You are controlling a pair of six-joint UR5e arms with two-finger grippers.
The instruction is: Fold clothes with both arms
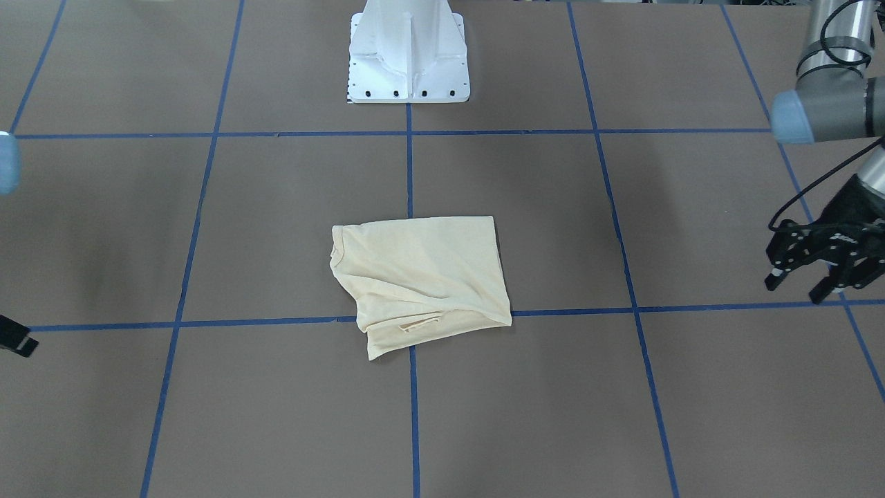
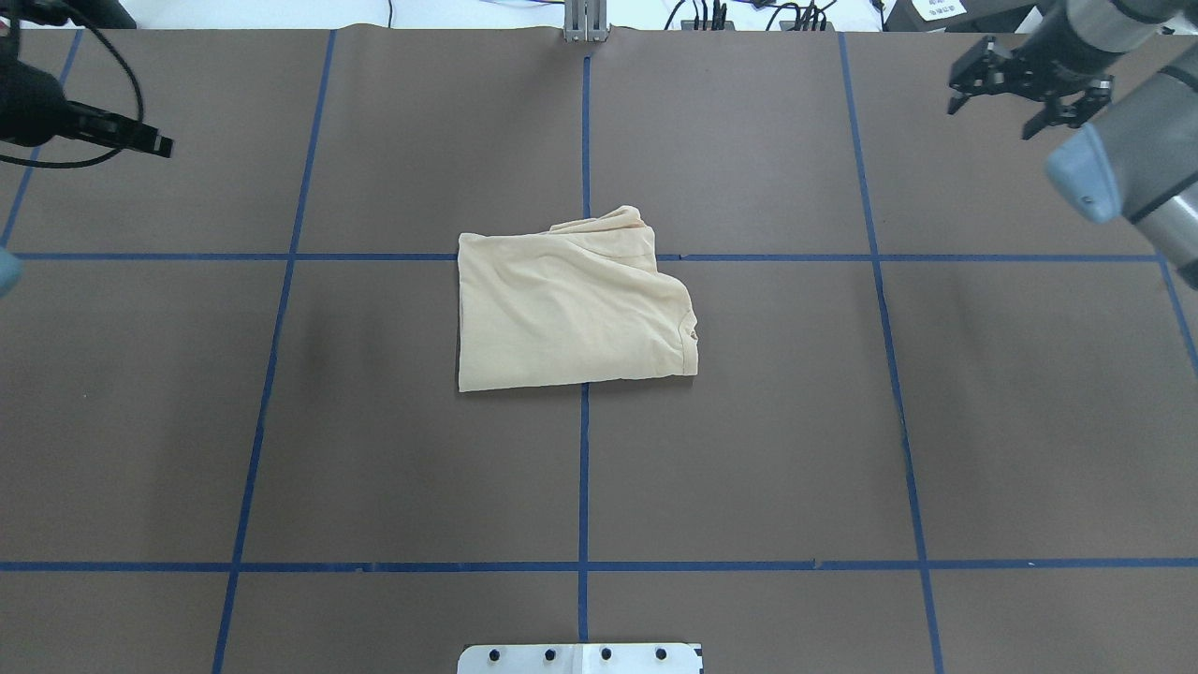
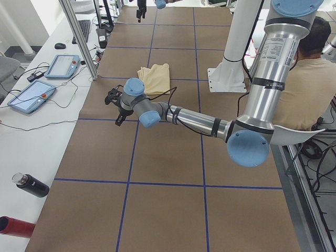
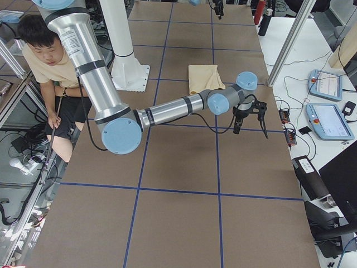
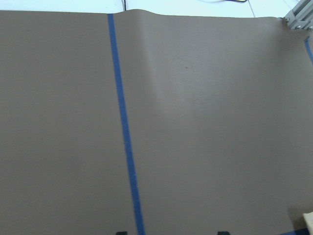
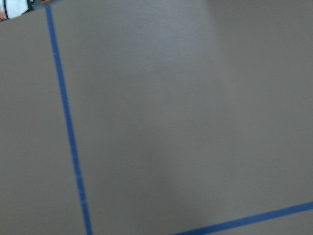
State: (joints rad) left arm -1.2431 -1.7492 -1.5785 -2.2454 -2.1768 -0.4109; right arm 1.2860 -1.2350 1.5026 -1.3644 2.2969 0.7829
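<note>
The pale cream-yellow shirt (image 2: pixel 571 309) lies folded into a rough rectangle at the middle of the table, with the neck opening at its right edge in the overhead view. It also shows in the front-facing view (image 1: pixel 422 277). Its print is hidden. My left gripper (image 1: pixel 798 287) is open and empty, raised far off to the shirt's side, and shows at the overhead view's top left (image 2: pixel 154 142). My right gripper (image 2: pixel 992 117) is open and empty at the far right corner, well away from the shirt. A cream corner of the shirt (image 5: pixel 308 223) shows in the left wrist view.
Blue tape lines (image 2: pixel 584 468) grid the brown table. The white pedestal base (image 1: pixel 408 55) stands at the robot's side. An operator sits beside it (image 3: pixel 310 79) (image 4: pixel 44 56). Teach pendants (image 3: pixel 63 65) and bottles (image 3: pixel 31 185) lie on the side bench beyond the table's far edge.
</note>
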